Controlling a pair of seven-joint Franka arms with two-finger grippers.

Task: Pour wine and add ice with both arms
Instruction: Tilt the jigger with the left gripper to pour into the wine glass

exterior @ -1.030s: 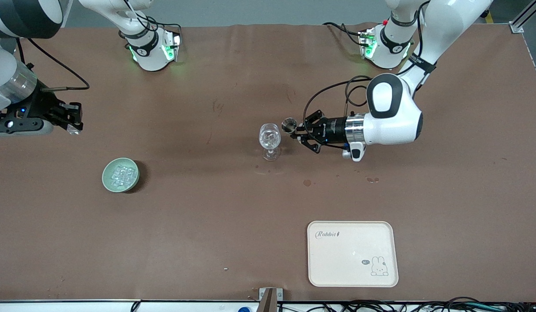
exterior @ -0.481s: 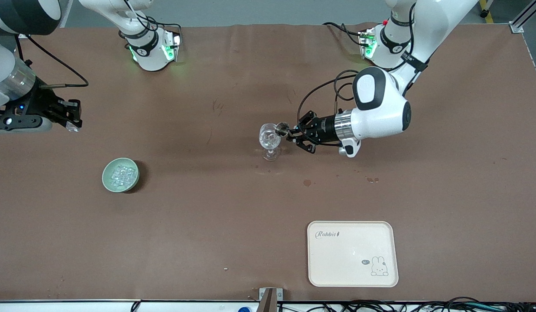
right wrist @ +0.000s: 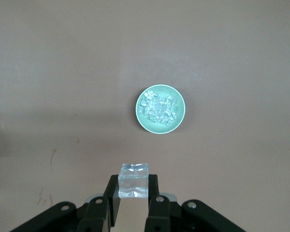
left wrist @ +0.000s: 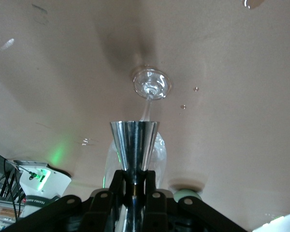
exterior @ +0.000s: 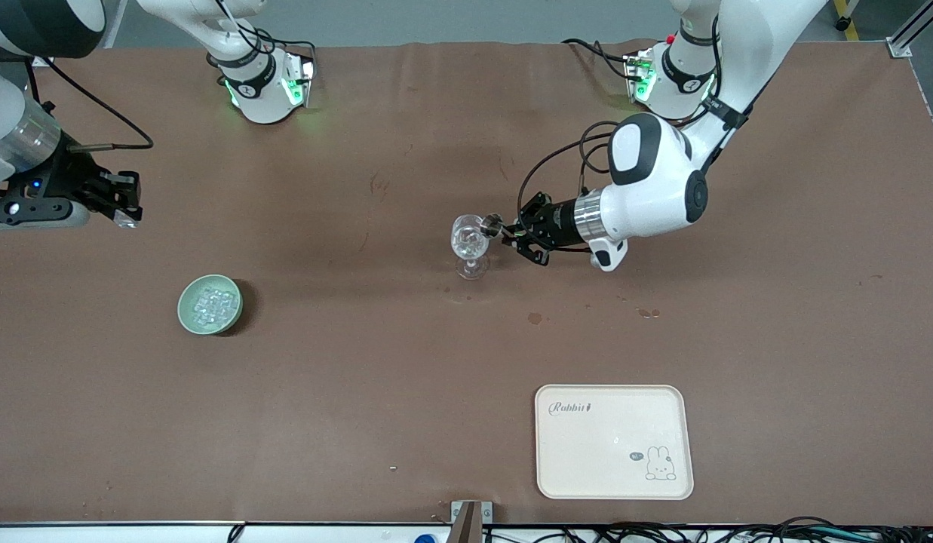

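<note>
The left arm has dipped and turned slightly beside the wine glass (exterior: 470,245) over the last second. The left end effector (exterior: 511,230), clenched on a small steel jigger (left wrist: 134,145), was just beside the glass with the cup's open mouth facing the front camera; now the cup is turned on its side with its lip at the glass rim. The pour looks to be under way or just about finished (no liquid stream can be made out in either view), so the wine half of the task seems well along.

The jigger's long axis now lies roughly level, running from the end effector toward the right arm's end of the tabletop (exterior: 406,377), mouth leading. In the left wrist view its flared cone points away from the fingers, with the glass bowl under it and the glass foot (left wrist: 152,82) on the tabletop. The glass itself stands upright near the middle of the tabletop.

The right end effector (exterior: 127,217) has barely shifted: it waits in the air over the right arm's end of the tabletop, clamped on one ice cube (right wrist: 134,180). The rest of the ice (exterior: 211,303) sits heaped in the pale green bowl (exterior: 188,317), which rests nearer the front camera than the glass. That cube is not yet in the glass, so the ice step remains. A cream tray (exterior: 614,483) lies unused close to the front camera.
</note>
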